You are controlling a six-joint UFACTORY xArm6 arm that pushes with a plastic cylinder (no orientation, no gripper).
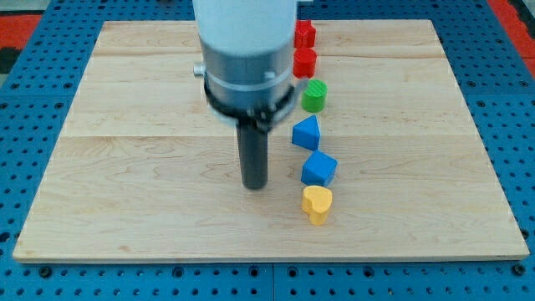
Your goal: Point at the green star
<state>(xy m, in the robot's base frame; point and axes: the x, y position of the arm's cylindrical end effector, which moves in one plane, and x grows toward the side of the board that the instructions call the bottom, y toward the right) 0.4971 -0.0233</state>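
My tip rests on the wooden board a little left of centre. A column of blocks stands to its right. From the view's top down they are a red block, a second red block, a green block that looks round, a blue triangular block, a blue cube and a yellow heart. The tip is left of the blue cube, a short gap away, touching no block. The green block lies up and to the right of the tip. I cannot make out a star shape.
The arm's wide grey and white body hides the board's upper middle. A blue perforated table surrounds the board on all sides.
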